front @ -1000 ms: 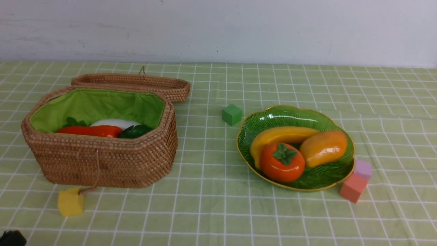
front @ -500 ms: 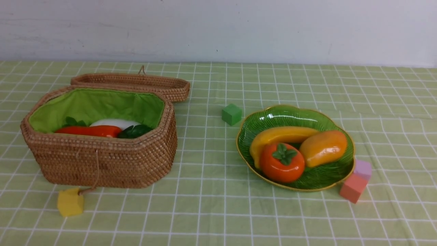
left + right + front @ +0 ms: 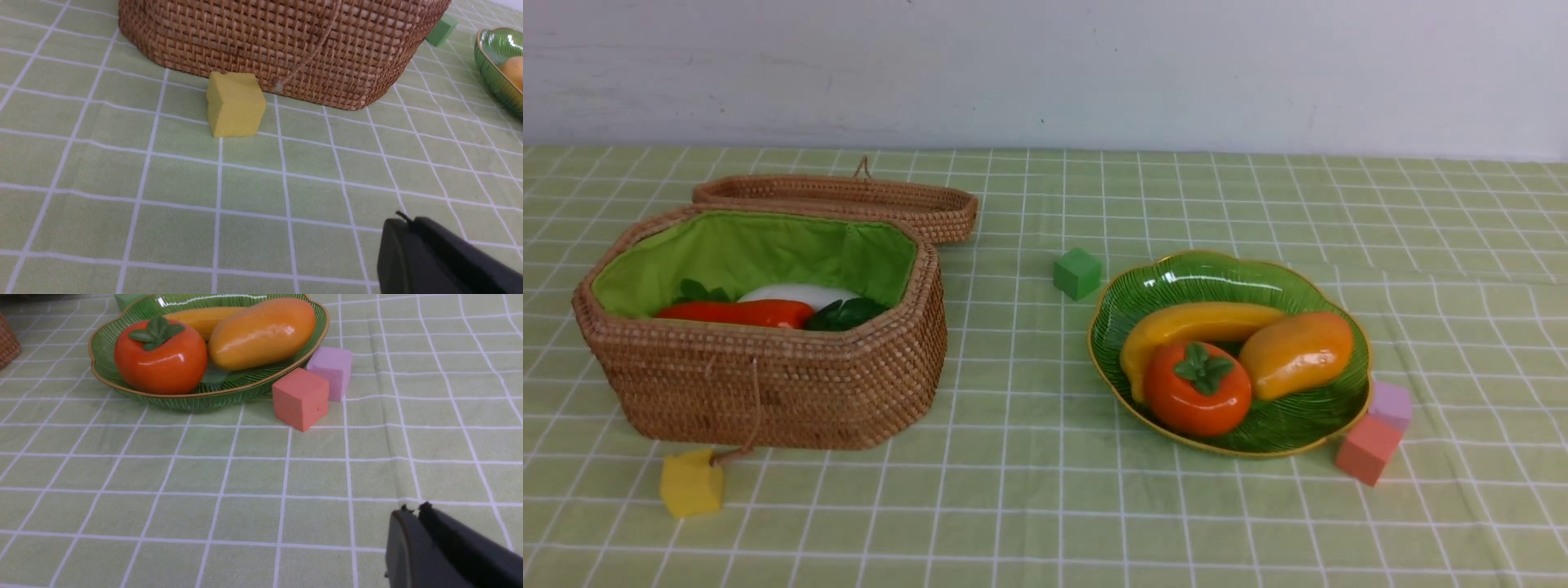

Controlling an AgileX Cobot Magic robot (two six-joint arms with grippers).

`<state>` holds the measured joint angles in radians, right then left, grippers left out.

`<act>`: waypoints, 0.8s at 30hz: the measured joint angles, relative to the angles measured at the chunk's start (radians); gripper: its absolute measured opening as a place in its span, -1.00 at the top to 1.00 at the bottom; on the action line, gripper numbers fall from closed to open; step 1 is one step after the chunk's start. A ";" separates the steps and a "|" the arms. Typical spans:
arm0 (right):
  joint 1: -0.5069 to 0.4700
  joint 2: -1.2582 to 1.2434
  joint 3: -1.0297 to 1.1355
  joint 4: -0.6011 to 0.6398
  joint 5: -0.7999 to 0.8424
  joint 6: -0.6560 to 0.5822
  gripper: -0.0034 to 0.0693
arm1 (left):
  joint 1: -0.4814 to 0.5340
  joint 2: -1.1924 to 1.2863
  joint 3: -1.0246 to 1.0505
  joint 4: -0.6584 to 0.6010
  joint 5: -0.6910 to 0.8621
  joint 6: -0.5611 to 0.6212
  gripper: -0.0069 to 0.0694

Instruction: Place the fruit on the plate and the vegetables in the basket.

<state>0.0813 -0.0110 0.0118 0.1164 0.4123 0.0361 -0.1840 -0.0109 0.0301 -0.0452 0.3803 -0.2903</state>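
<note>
**Six toys sorted, both arms drawn clear**

Three fruits lie together on the plate [image 3: 1319, 412] at the right of the bench [image 3: 1029, 490]: the banana [image 3: 1176, 322] along the far side, the mango [image 3: 1297, 354] to its right, the persimmon [image 3: 1198, 389] nearest. Each leans on its neighbours, which keeps them from rolling.

In the basket [image 3: 784, 384] at the left, lid [image 3: 841, 200] thrown open behind it, the carrot [image 3: 739, 313] and white radish [image 3: 796, 292] show above the rim; a dark shape beside them may be the eggplant, mostly hidden.

The left gripper [image 3: 408, 222] sits low near the yellow cube [image 3: 235, 104], jaws together and empty. The right gripper [image 3: 412, 510] hovers near the pink cube [image 3: 301, 398], jaws nearly touching, holding nothing. The sorting looks finished.
</note>
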 joint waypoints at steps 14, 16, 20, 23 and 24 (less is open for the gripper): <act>0.000 0.000 0.000 0.000 0.000 0.000 0.75 | 0.000 0.000 0.000 0.000 0.000 0.000 0.85; 0.000 0.000 0.000 0.000 0.000 0.000 0.74 | 0.000 0.000 0.000 0.000 0.000 0.000 0.85; 0.000 0.000 0.000 0.000 0.000 0.000 0.72 | 0.000 0.000 0.000 0.000 0.000 0.000 0.85; 0.000 0.000 0.000 0.000 0.000 0.000 0.71 | 0.000 0.000 0.000 0.000 0.000 0.000 0.85; 0.000 0.000 0.000 0.000 0.000 0.000 0.71 | 0.000 0.000 0.000 0.000 0.000 0.000 0.85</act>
<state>0.0813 -0.0110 0.0118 0.1164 0.4123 0.0361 -0.1840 -0.0109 0.0301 -0.0452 0.3803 -0.2903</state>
